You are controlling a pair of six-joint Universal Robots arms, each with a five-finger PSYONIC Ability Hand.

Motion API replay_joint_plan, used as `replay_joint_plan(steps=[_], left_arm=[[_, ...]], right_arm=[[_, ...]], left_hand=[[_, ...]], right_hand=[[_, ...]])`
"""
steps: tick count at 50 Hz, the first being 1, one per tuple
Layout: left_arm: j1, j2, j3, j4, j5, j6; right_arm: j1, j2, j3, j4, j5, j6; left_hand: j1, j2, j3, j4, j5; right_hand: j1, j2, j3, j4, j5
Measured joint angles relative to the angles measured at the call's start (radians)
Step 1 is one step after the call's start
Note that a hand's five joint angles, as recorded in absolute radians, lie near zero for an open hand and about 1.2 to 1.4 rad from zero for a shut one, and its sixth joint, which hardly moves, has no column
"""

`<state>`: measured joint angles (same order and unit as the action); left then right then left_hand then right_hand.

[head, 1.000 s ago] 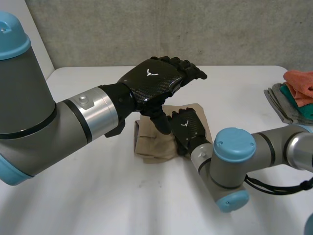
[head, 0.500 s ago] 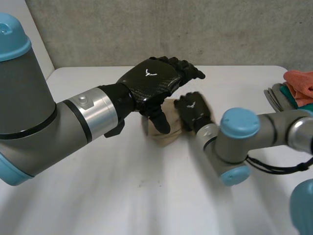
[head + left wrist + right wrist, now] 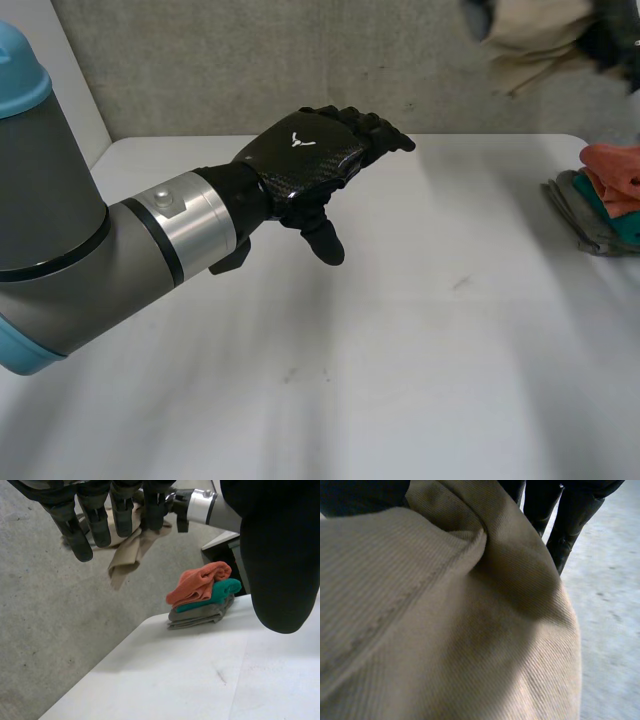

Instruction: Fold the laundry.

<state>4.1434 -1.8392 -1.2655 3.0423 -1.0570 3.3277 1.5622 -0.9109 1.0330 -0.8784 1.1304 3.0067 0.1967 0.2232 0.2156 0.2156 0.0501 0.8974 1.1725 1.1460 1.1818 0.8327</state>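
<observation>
**Step: transfer.** My right hand (image 3: pixel 562 525) clasps the beige cloth (image 3: pixel 127 555) in the air above the stack of folded laundry (image 3: pixel 200 600). My left hand (image 3: pixel 318 158) hovers over the counter (image 3: pixel 400 350) well apart from the stack, fingers relaxed and empty. Next, I judge, the cloth should be lowered squarely onto the stack.

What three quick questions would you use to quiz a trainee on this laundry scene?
1. True or false: the beige cloth lies flat on the table.
2. What tops the folded stack? A: orange cloth. B: white cloth. C: black cloth.
3. Fill in: the left hand hovers above the table, holding nothing, its fingers ____.

Key: 1 false, the right hand holds it up off the table. 2 A. 3 open.
</observation>
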Motion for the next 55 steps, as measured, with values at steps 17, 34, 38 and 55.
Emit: replay_joint_plan(steps=[17, 34, 38, 55], left_arm=[[-0.002, -0.004, -0.019, 0.01, 0.0, 0.001], [-0.006, -0.017, -0.034, 0.028, -0.01, 0.001], [-0.006, -0.02, -0.034, 0.028, -0.011, 0.001], [-0.005, -0.022, -0.034, 0.027, -0.012, 0.001]], right_arm=[[-0.335, 0.184, -0.065, -0.109, -0.212, 0.171], [-0.485, 0.346, -0.015, -0.12, -0.442, 0.164], [-0.488, 0.345, -0.011, -0.12, -0.455, 0.161], [-0.501, 0.277, 0.021, -0.068, -0.552, 0.157]], left_hand=[[0.0, 0.0, 0.0, 0.0, 0.0], [0.0, 0.0, 0.0, 0.0, 0.0], [0.0, 0.0, 0.0, 0.0, 0.0], [0.0, 0.0, 0.0, 0.0, 0.0]], right_hand=[[0.005, 0.0, 0.009, 0.01, 0.0], [0.005, 0.0, 0.012, 0.016, 0.0], [0.005, 0.0, 0.012, 0.016, 0.0], [-0.691, -0.947, -0.93, -0.945, -0.704]])
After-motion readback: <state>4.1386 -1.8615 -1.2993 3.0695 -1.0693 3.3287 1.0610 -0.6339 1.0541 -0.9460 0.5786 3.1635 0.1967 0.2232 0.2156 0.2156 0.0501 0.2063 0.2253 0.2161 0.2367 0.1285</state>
